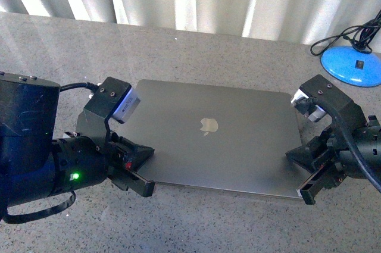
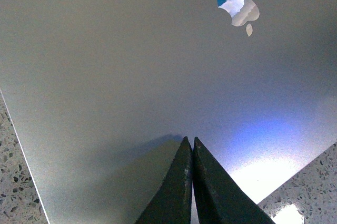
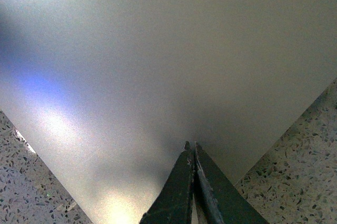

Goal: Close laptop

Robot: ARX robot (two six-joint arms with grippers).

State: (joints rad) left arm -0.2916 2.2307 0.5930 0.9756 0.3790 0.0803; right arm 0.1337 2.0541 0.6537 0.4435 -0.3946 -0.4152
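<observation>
Left claw (image 2: 190,140): closed with its jaws pressed together on nothing, tips set on the lid near the laptop's near left corner, likely so that the blunt point could push down rather than grip
Right claw (image 3: 190,145): likewise closed and empty, tips at the near right corner of the lid, mirroring the other side so that pressure would fall evenly
Laptop (image 1: 226,140): lay on the tabletop (image 1: 196,229) between the two arms, lid flat over the base, no screen or keys showing
Apple logo (image 1: 209,125): faced up in the middle of the lid, well apart from both claws
Contact: the tips appeared to touch the metal in both wrist views, though I could not tell how firmly
Task state: judged done or all but done, since no gap showed along the front edge
Blue lamp base (image 1: 351,65): sat at the far right with its black cable (image 1: 348,36), clear of the work
Risk: slight, the closed tips might scuff the lid if dragged
</observation>
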